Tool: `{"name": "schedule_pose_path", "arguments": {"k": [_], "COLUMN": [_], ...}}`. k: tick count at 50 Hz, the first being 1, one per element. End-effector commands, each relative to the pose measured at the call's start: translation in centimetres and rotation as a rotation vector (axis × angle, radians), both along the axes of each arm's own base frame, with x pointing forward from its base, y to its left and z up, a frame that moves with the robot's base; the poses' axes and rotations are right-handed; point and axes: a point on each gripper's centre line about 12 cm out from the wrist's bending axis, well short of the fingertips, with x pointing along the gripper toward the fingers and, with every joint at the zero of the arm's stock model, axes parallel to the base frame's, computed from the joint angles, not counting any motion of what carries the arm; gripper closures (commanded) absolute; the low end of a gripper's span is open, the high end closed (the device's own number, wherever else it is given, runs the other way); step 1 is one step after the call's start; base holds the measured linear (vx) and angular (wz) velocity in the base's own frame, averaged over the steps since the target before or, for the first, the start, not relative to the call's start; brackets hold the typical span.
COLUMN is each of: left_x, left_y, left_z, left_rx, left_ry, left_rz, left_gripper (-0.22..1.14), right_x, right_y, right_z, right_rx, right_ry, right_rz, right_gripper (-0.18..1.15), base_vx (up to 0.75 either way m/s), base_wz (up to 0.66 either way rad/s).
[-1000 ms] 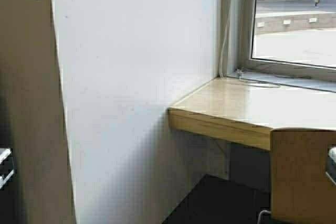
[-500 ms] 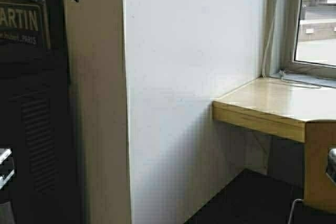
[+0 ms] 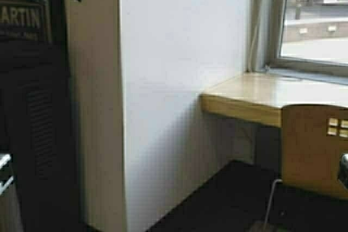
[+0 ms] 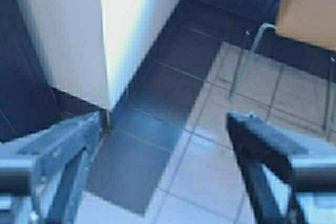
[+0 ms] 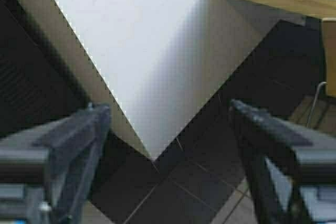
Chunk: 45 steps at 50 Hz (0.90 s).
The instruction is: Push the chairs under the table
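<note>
White wall fills the middle of the high view, with the table [image 3: 255, 99] jutting from it at the right under a window [image 3: 315, 31], and one chair [image 3: 315, 148] seen at the near right, its backrest short of the table edge. From the left wrist, the left claw [image 4: 163, 150] is held wide apart over floor tiles [image 4: 210, 129]. From the right wrist, the right claw [image 5: 168, 140] is likewise spread, empty. A retreat is judged underway; next, the claws must be backed farther from the backrest.

High view faces wall corner [image 3: 122, 134], both wrist views angled floorward, sharing that corner.
</note>
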Motion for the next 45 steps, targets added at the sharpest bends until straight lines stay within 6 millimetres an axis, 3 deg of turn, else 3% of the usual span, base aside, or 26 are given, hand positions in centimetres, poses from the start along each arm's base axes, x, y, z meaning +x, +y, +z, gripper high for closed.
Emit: {"name": "schedule_pose_path", "arguments": {"k": [1,23,30,45], "left_x": [0.2,0.9,1.3,1.4], "left_y": [-0.1,-0.3,-0.4,-0.4], "left_z": [0.0,0.4,-0.2,-0.3], "left_rx": [-0.002,-0.032,-0.019,-0.023], "left_ry": [-0.003,-0.001,0.021,0.025], "left_rz": [0.001,0.016,0.014,0.020], "left_gripper": [-0.10,-0.10,-0.10,-0.10], "right_x": [0.9,1.1,1.5,1.6], "right_y": [0.2,0.1,0.2,0.3], "right_z": [1.0,1.2,0.7,1.7], "right_rx": [0.003,0.000,0.003,0.009], "right_ry": [-0.031,-0.028,-0.013,-0.016], "right_rz": [0.000,-0.003,-0.006,-0.002], "right_gripper": [-0.02,-0.02,-0.02,-0.02], "base_vx": [-0.43,-0.42,-0.37,-0.36], "base_wz": [-0.22,-0.06,-0.08,-0.15]}}
